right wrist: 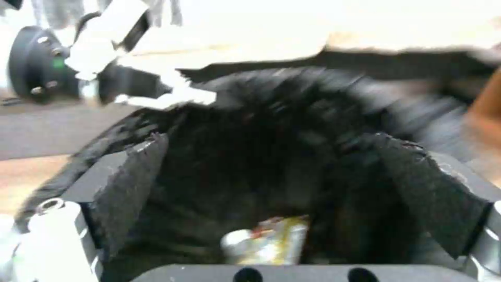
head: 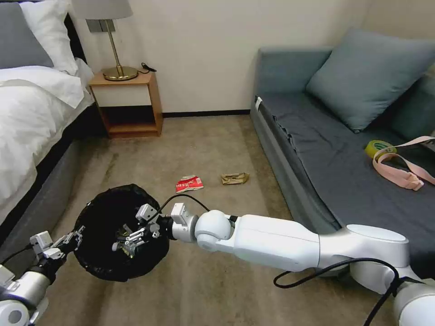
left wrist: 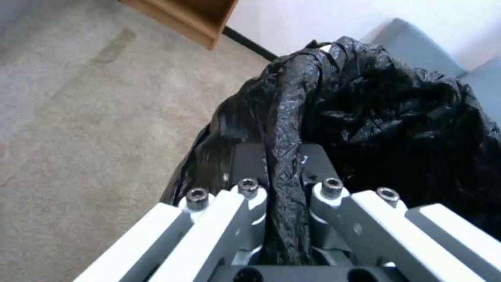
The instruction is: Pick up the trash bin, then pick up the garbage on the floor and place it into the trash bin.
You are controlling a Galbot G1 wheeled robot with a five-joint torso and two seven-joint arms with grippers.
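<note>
The trash bin [head: 104, 253], lined with a crinkly black bag [left wrist: 397, 117], is held off the carpet at lower left. My left gripper [head: 78, 235] [left wrist: 284, 158] is shut on its rim. Over the bin's mouth, my right gripper [head: 129, 240] [right wrist: 282, 184] is open with nothing between its pads [right wrist: 133, 184]. A gold foil wrapper [right wrist: 269, 244] lies at the bottom of the bin. On the floor beyond lie a red-white snack packet [head: 189, 183] and crumpled brown paper [head: 234, 178].
A bed [head: 31, 117] runs along the left and a grey sofa [head: 326, 149] along the right, with a tape roll [head: 379, 147] and pink strap [head: 403, 172] on it. A wooden nightstand [head: 129, 102] with a lamp stands at the far wall.
</note>
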